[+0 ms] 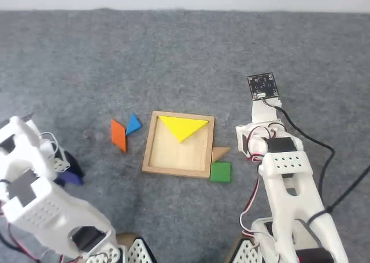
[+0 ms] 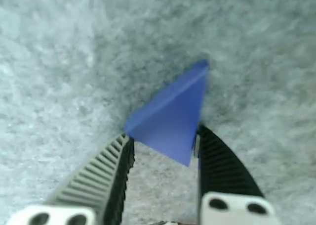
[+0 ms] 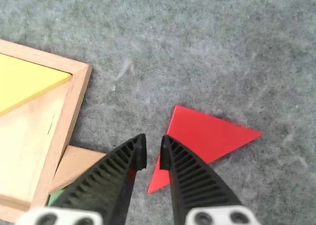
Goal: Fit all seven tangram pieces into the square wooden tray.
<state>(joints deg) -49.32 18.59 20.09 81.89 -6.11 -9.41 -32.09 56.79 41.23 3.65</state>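
Where hand (image 2: 162,136) clamps, triangle (image 2: 170,111) (blue) sits.

My right pincer (image 3: 153,147) hangs over the red triangle (image 3: 207,136) on the grey bench (image 3: 222,42), its jaws a thin gap apart. I see the wooden tray (image 3: 44,57) nearby, with a yellow piece (image 3: 24,81) inside.

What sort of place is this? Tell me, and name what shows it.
Likely a robot-training bench: left arm and right arm side by side on grey felt, a wooden tray with tangram pieces loose around it, a blue triangle held in the left gripper.
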